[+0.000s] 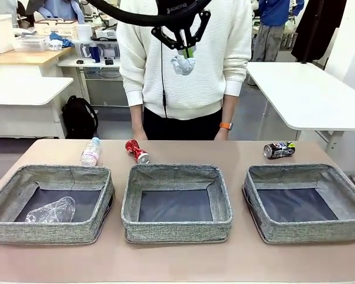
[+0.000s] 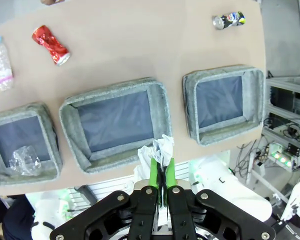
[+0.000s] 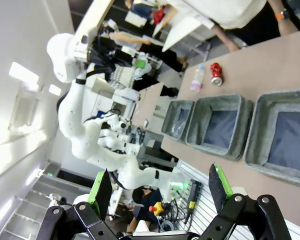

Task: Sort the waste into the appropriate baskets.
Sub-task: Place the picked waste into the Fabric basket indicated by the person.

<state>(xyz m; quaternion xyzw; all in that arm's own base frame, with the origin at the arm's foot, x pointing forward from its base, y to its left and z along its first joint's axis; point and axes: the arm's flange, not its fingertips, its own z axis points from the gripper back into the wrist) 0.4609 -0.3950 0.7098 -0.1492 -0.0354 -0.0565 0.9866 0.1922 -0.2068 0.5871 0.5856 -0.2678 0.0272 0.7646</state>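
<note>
A: Where is the crumpled white paper point(image 1: 183, 65)?
B: Pinched in the left gripper point(image 1: 186, 53)'s closed fingers, high above the table, roughly over the middle basket point(image 1: 176, 171). The right gripper point(image 3: 160, 172) gapes empty.
A: Risk?
B: Dropped from there, light paper may drift past the rim.

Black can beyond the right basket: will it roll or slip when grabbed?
The black can lies on its side, so a push may roll it. It looks crushed, so probably light and easily dented further. Its glossy surface might slip.

Bins point(image 1: 176, 228) rough woven cloth; table point(image 1: 177, 260) matt, smooth; red can point(image 1: 137, 151) glossy mtl.
</note>
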